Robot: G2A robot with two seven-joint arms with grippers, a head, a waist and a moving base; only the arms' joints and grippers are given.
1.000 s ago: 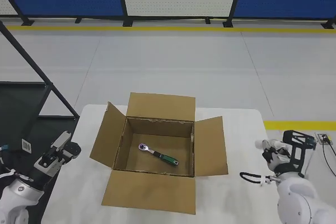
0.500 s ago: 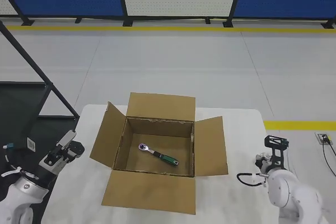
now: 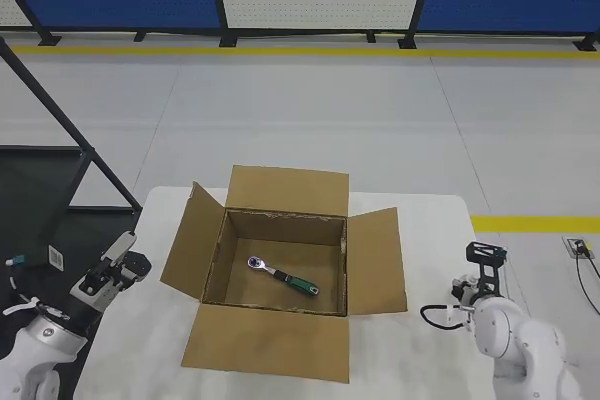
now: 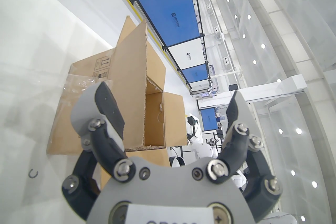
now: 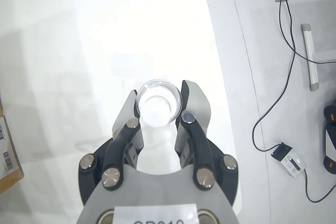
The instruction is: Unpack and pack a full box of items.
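An open cardboard box stands mid-table with all flaps spread. Inside it lies a ratchet wrench with a green handle. My right gripper is over the table's right side, well clear of the box. In the right wrist view that gripper is shut on a clear glass cup, upright, just above the white table. My left gripper hangs open off the table's left edge; in the left wrist view the left gripper points at the box, holding nothing.
The table's right edge runs close by the cup. On the floor beyond it lie a black cable and a power adapter. A black metal frame stands off the table's left side.
The right arm has drawn in leftward over the table's right side, its wrist turning downward. The left gripper shifted slightly toward the box early on, then held still.
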